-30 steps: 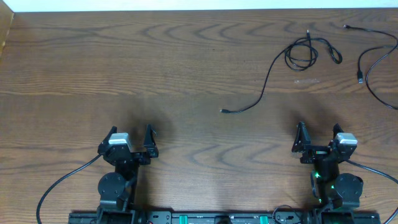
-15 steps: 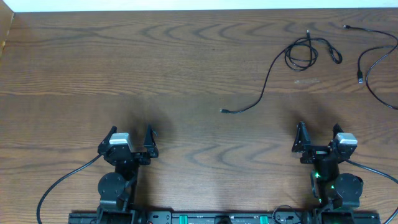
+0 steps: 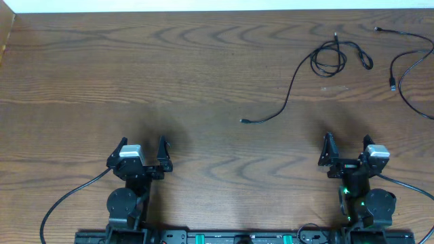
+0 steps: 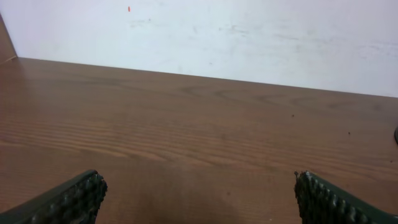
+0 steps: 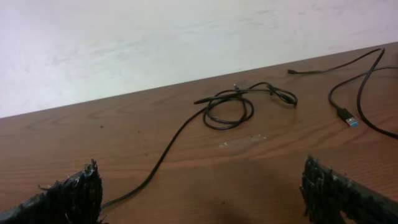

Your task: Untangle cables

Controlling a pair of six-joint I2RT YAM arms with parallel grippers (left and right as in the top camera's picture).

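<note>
A thin black cable (image 3: 291,81) lies on the wooden table at the back right, with a small coiled loop (image 3: 327,59) at its far end and a plug end (image 3: 244,120) near the middle. It also shows in the right wrist view (image 5: 229,109). A second black cable (image 3: 407,81) curves along the right edge, with a plug end (image 5: 347,116). No white cable is in view. My left gripper (image 3: 142,152) is open and empty at the front left. My right gripper (image 3: 346,150) is open and empty at the front right, well short of the cables.
The table's far edge meets a white wall (image 4: 249,37). A wooden side wall (image 3: 5,34) stands at the back left corner. Thick black arm wires (image 3: 64,203) run off both grippers at the front.
</note>
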